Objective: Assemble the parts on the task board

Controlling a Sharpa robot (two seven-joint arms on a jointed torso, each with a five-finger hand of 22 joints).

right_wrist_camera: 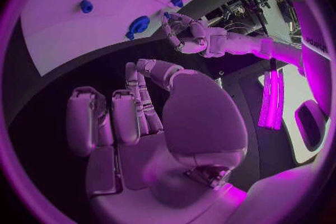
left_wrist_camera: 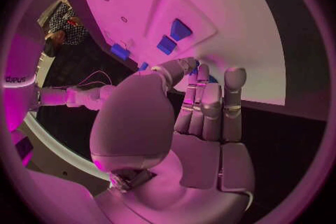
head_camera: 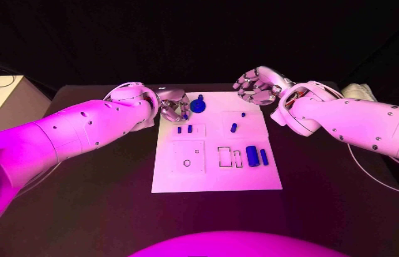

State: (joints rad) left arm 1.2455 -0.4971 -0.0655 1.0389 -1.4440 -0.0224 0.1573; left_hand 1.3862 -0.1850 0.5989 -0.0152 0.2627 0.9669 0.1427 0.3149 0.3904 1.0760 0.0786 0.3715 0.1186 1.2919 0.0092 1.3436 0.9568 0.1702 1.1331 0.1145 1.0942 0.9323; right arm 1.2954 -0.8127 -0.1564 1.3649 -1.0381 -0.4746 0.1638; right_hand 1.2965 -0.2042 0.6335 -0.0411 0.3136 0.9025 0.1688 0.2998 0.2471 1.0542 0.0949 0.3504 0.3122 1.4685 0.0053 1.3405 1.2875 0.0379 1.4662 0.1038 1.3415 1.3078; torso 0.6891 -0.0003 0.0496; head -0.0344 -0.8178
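Note:
The white task board (head_camera: 216,173) lies in the middle of the table. A round blue part (head_camera: 198,104) with a short stem lies at its far edge. Two small blue pegs (head_camera: 184,129) stand behind a recessed plate, and two blue cylinders (head_camera: 258,156) lie by rectangular slots. My left hand (head_camera: 174,106) hovers at the board's far left corner, just beside the round part (right_wrist_camera: 139,25). Its fingers (left_wrist_camera: 210,103) are curled, with a small blue piece pinched between thumb and fingertip. My right hand (head_camera: 259,86) hangs above the far right edge with its fingers (right_wrist_camera: 112,117) loosely bent and holding nothing.
A small blue piece (head_camera: 233,128) and a tiny one (head_camera: 243,114) sit on the board's right half. A pale box (head_camera: 15,98) stands at the table's left edge and a white object (head_camera: 359,91) at the right.

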